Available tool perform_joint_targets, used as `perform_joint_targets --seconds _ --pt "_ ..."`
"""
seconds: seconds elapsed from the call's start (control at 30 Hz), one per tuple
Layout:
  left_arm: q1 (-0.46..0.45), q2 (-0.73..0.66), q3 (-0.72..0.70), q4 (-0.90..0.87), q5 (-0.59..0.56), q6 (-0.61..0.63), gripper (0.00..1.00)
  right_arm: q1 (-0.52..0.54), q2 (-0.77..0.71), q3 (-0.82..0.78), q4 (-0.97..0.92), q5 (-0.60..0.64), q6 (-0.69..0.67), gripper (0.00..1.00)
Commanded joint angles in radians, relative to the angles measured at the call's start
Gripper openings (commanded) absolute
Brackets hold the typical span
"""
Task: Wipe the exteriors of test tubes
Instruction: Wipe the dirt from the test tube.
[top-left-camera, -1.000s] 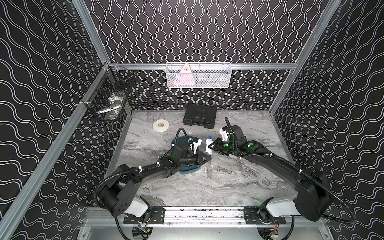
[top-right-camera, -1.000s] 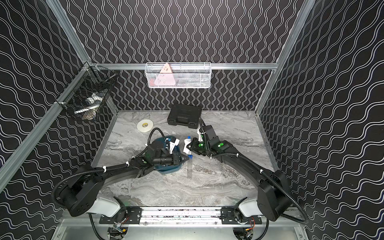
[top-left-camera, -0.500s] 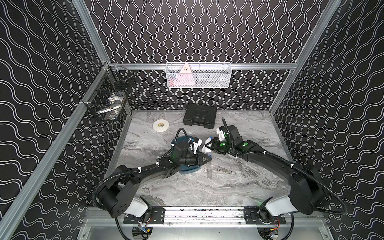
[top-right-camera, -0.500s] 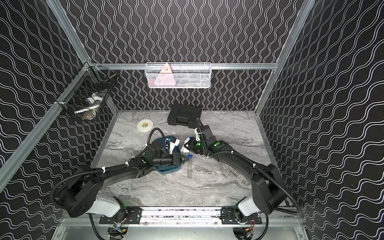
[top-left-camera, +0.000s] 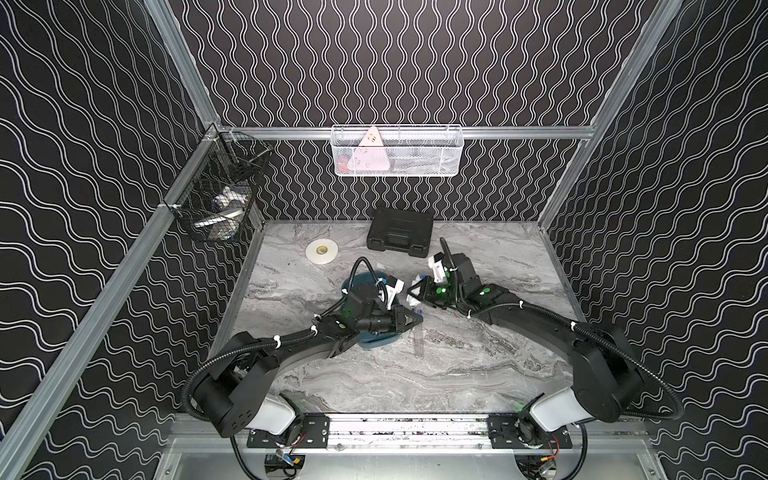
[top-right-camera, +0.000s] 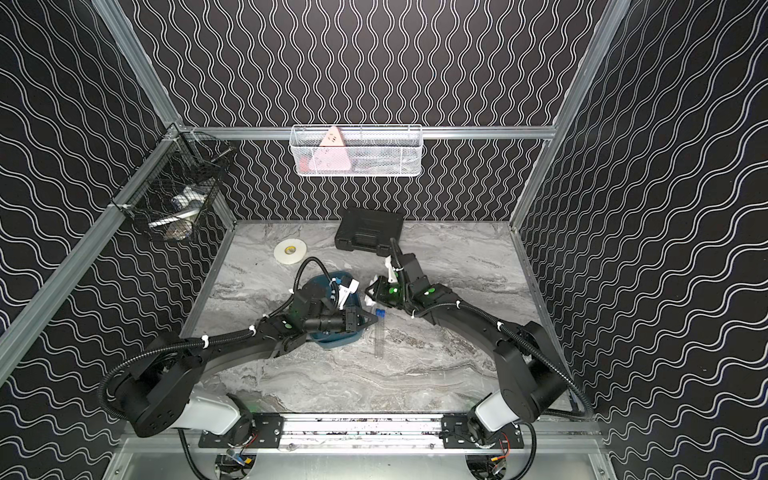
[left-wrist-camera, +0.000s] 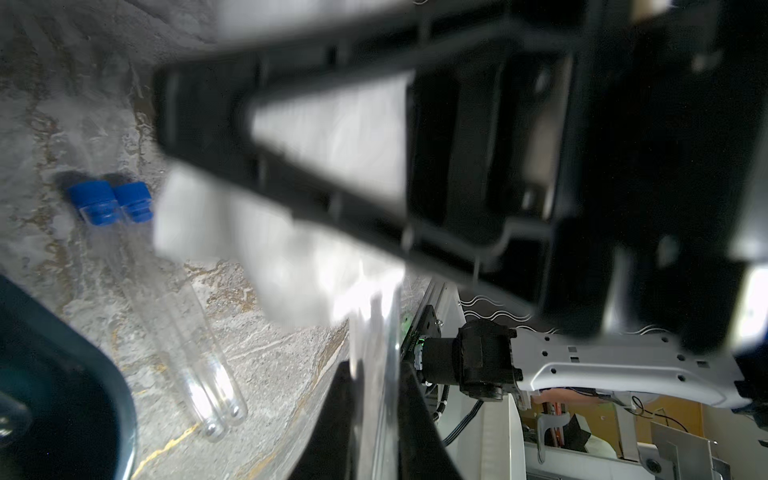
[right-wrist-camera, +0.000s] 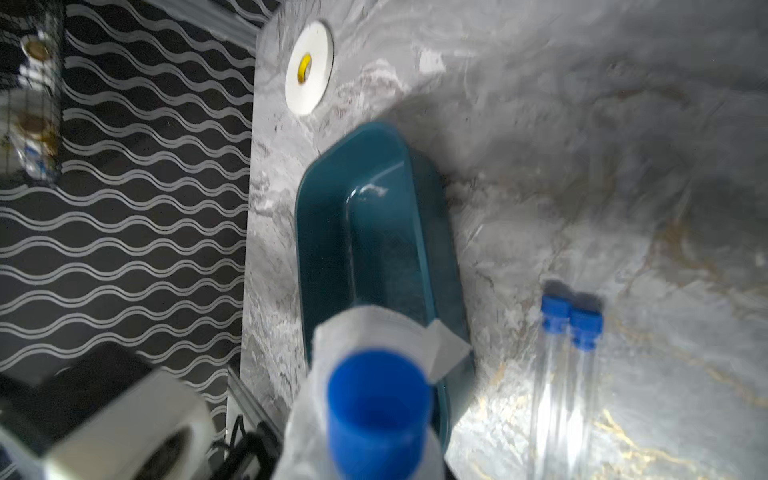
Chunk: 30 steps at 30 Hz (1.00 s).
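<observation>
Near the middle of the worktop (top-left-camera: 457, 374), two loose test tubes (top-right-camera: 378, 337) lie side by side, touching. Their blue caps point toward the back edge, and they sit just beside the teal tray (right-wrist-camera: 309, 232). Close by, the left gripper (top-left-camera: 417, 320) is clamped on the clear end of a third test tube (left-wrist-camera: 374, 374). The right gripper (top-left-camera: 412, 291) pinches a white tissue (right-wrist-camera: 374, 328) wrapped around that tube below its blue cap. Farther back, a tape roll (top-left-camera: 321, 252) and a black case (top-left-camera: 400, 231) lie near the back edge.

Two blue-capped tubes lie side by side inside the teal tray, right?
Wrong place: the two tubes lie side by side on the marble tabletop beside the teal tray, not inside it. The right wrist view shows it.
</observation>
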<state>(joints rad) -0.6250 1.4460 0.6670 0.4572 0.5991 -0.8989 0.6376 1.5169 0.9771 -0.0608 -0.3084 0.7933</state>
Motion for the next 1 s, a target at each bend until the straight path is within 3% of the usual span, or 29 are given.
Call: perform_joint_targets --seconds 0.0,0.17,0.43,0.73,0.97 --pt "0.001 0.011 -0.003 0.103 -0.006 -0.028 0.15 0.030 -0.031 -0.049 0.038 0.026 0.039 0.20" --pt "0.001 0.021 -0.002 0.110 -0.004 -0.031 0.15 0.020 -0.032 -0.055 0.051 0.049 0.024 0.19" --pt "0.001 -0.005 -0.004 0.084 -0.007 -0.020 0.15 -0.108 0.046 0.054 0.079 -0.098 -0.045 0.19" --pt "0.002 0.011 -0.013 0.134 -0.016 -0.053 0.15 0.028 -0.025 -0.074 0.114 -0.070 -0.015 0.19" --pt "0.003 0.013 -0.014 0.136 -0.009 -0.056 0.15 0.002 -0.018 -0.062 0.125 -0.056 -0.028 0.19"
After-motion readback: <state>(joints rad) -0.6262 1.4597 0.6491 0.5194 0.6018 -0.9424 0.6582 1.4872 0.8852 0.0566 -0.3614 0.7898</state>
